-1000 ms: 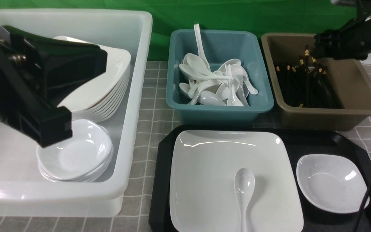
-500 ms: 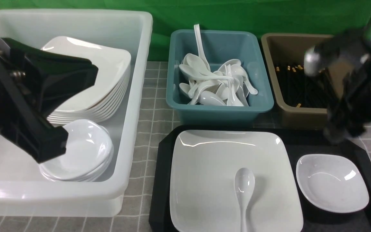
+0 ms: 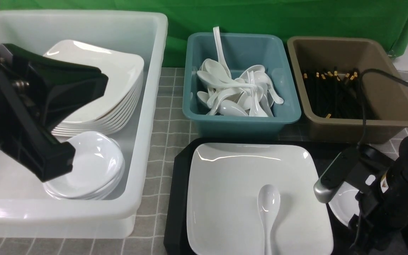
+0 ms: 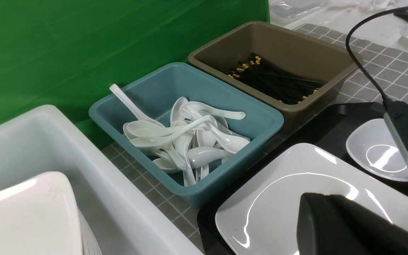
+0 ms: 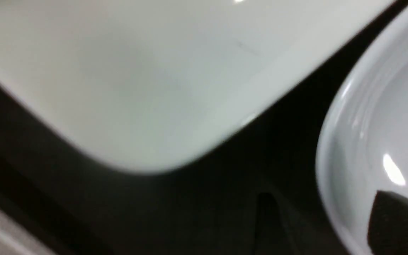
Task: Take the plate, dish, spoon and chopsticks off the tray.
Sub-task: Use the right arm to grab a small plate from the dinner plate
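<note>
Clearing partly done, by my reading. The chopsticks (image 3: 335,97) lie in a bundle in the brown tub (image 3: 398,95), gold-banded ends showing; none seen on the visible part of the tray (image 3: 178,202), so I take that item as finished, though I cannot tell which pair is the task's. Three items left. Plate (image 3: 232,184) flat on the tray; spoon (image 3: 268,202) lying on the plate, bowl towards the tubs; dish (image 3: 344,203) on the tray, to the right of the plate, part hidden by my right arm (image 3: 398,191). Right end effector (image 5: 322,194): fingers apart, one over the dish's inside, the other outside its rim, nothing clamped. Contact with the rim: cannot tell. I judge the dish is the item in hand, bound for the small stack in the white tub (image 3: 151,117); closing would need care, the glaze looking slippery. Left end effector (image 4: 326,202): fingers together, nothing held, over by the white tub. Spoon likely goes to the blue tub (image 3: 239,124), plate last. Markings: a small warning label (image 3: 384,183) on my right arm, triangle symbol, print too small to read. No brand name legible.
</note>
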`<state>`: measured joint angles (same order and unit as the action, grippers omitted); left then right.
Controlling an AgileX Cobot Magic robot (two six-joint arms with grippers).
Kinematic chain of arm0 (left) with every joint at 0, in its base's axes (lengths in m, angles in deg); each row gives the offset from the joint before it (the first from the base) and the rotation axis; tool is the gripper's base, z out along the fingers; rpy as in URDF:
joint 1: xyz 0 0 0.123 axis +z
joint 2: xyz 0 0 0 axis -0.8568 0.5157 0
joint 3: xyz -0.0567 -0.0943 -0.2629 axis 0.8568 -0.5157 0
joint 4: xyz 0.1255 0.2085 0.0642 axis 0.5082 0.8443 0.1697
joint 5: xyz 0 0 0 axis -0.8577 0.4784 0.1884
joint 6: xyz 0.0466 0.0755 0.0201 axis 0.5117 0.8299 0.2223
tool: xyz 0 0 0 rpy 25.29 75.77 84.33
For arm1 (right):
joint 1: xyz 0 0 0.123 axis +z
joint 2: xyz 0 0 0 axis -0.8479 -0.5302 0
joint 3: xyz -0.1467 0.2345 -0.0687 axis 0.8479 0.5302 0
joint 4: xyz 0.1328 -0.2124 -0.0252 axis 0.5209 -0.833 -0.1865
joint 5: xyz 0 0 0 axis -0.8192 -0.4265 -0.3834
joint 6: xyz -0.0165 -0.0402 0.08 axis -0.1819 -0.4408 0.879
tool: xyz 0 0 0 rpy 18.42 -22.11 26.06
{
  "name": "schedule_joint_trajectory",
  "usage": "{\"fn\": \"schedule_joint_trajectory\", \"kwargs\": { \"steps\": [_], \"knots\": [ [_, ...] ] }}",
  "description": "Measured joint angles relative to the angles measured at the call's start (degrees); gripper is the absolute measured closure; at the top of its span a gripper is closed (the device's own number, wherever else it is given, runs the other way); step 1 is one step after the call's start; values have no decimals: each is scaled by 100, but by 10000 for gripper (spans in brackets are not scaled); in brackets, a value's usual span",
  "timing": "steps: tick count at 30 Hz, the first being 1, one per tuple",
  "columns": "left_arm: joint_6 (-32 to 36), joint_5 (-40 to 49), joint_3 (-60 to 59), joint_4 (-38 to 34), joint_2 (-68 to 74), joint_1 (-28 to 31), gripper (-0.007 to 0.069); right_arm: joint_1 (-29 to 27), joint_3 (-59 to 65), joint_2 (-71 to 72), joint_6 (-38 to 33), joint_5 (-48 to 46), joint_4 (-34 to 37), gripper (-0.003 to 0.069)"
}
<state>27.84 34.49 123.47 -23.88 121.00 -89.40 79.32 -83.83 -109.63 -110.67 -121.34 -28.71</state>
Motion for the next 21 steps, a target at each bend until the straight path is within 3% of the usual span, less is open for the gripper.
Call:
{"fn": "schedule_joint_trajectory", "kwargs": {
  "steps": [3,5,12,19,21],
  "knots": [
    [-5,11,0,0,0,0,604,0,0,-259,0,411,-41,203],
    [-5,11,0,0,0,0,604,0,0,-407,0,605,-109,210],
    [-5,114,0,0,4,0,604,0,-18,-661,0,735,-271,343],
    [-5,132,0,0,11,0,604,93,-109,-556,44,558,-353,405],
    [-5,186,0,5,11,0,604,201,-191,-340,185,353,-357,465]
  ]
}}
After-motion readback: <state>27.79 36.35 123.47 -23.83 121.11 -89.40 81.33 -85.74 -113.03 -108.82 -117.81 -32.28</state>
